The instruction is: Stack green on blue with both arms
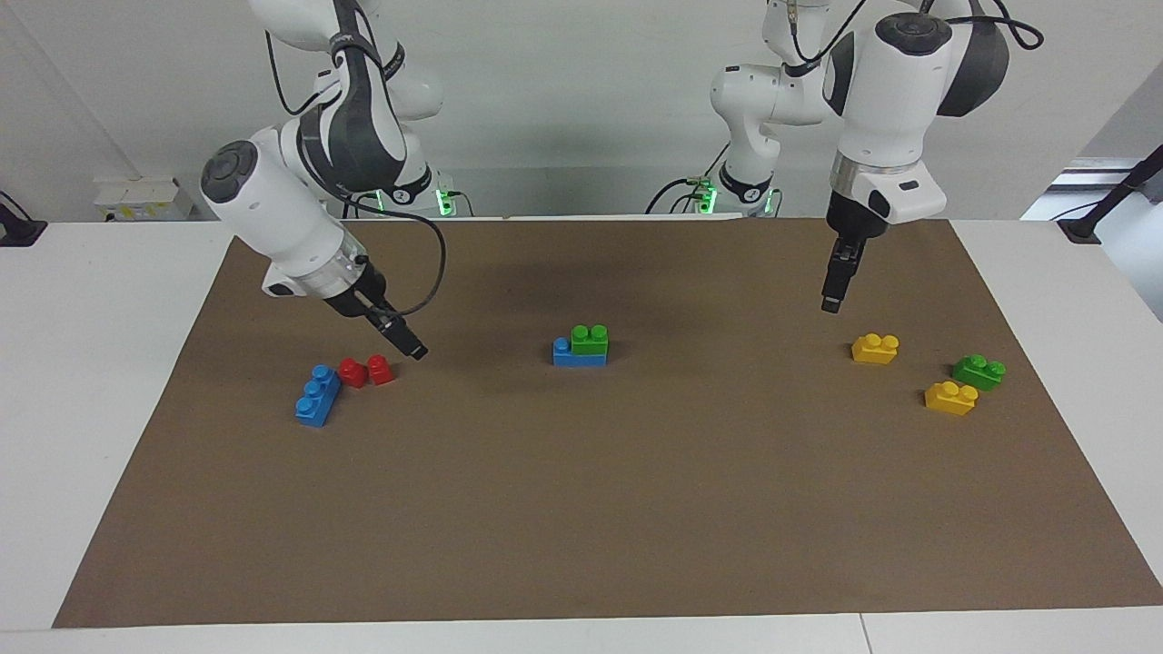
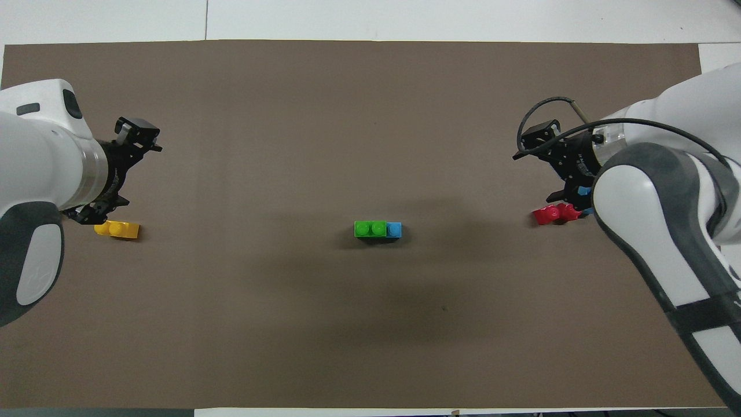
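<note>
Fingers on the right gripper (image 1: 416, 352) stand spread and empty, up in the air over the mat (image 1: 581, 509) beside the red brick (image 1: 367, 371). A lone blue brick (image 1: 317, 395) touches that red one. The left gripper (image 1: 830, 305), also spread and empty, hangs above a yellow brick (image 1: 875, 348). At mid-mat the green brick (image 1: 590, 340) sits on the blue brick under it (image 1: 567, 354), one blue stud uncovered toward the right arm's end.

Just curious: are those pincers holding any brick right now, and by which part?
Nothing is held. The left pincer and right pincer are both empty in the air.
</note>
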